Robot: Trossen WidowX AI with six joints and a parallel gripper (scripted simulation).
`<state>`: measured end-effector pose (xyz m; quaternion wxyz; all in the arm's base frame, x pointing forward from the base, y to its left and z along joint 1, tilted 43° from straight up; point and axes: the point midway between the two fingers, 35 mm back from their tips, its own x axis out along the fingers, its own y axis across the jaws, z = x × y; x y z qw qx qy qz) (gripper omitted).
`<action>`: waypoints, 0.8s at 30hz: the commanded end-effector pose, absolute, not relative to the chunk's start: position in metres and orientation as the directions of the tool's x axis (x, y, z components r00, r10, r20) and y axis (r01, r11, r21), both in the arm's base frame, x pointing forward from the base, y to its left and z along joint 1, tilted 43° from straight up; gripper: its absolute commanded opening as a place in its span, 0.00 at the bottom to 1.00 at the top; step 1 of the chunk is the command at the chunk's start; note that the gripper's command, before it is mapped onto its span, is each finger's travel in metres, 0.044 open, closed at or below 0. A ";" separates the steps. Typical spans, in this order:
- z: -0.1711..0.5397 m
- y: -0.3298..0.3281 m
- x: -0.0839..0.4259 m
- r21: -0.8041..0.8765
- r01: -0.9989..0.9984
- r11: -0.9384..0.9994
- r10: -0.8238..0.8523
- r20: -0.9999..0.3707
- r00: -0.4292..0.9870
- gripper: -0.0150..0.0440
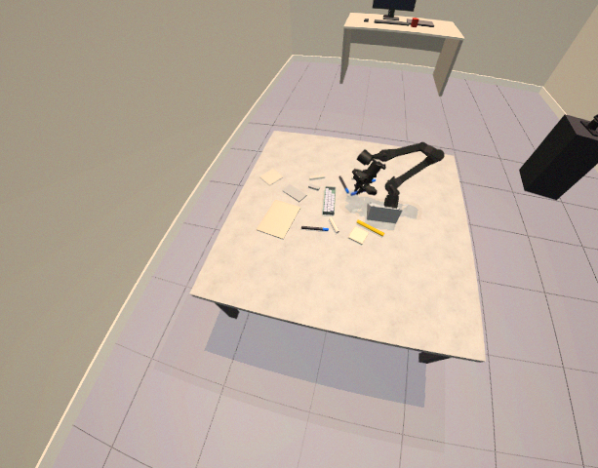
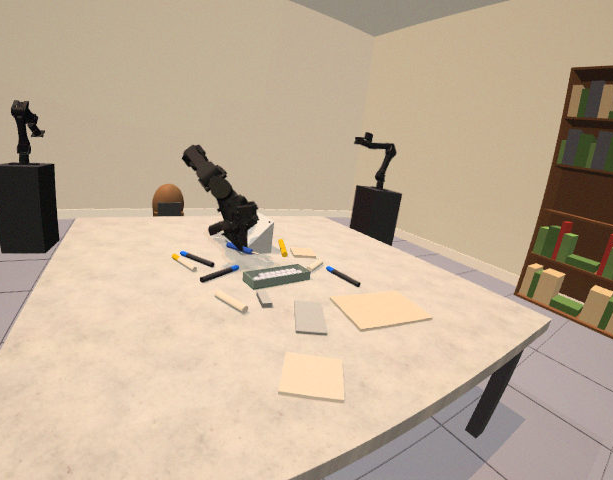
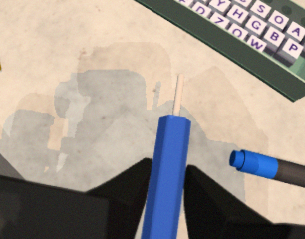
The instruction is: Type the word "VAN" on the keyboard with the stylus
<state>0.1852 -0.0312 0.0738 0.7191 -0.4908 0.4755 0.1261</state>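
My gripper (image 1: 356,190) (image 2: 241,245) (image 3: 167,169) is shut on the stylus (image 2: 233,247) (image 3: 171,136), a blue six-sided barrel with a thin pale tip. The tip points away from the fingers, up the wrist view, and seems a little above the desk, with a faint shadow beside it. The keyboard (image 1: 329,214) (image 2: 255,282) (image 3: 232,47) has a dark green case and white keys with purple letters. It lies beyond the tip, at the upper right of the wrist view. The A key (image 3: 296,31) shows there; I cannot make out V or N.
A black marker with a blue cap (image 1: 343,183) (image 2: 218,273) (image 3: 294,172) lies between gripper and keyboard side. Another marker (image 1: 314,228) (image 2: 343,276) and a short cream stick (image 1: 334,224) lie by the keyboard's other end. A yellow stick (image 1: 370,227) (image 2: 282,248) lies near the arm's base.
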 end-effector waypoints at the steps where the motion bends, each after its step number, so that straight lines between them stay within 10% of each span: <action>1: 0.085 -0.027 0.185 -0.601 -0.633 0.488 -0.286 -0.796 0.534 0.25; 24: 0.091 -0.011 0.198 -0.443 -0.508 0.738 -0.205 -0.866 0.457 0.25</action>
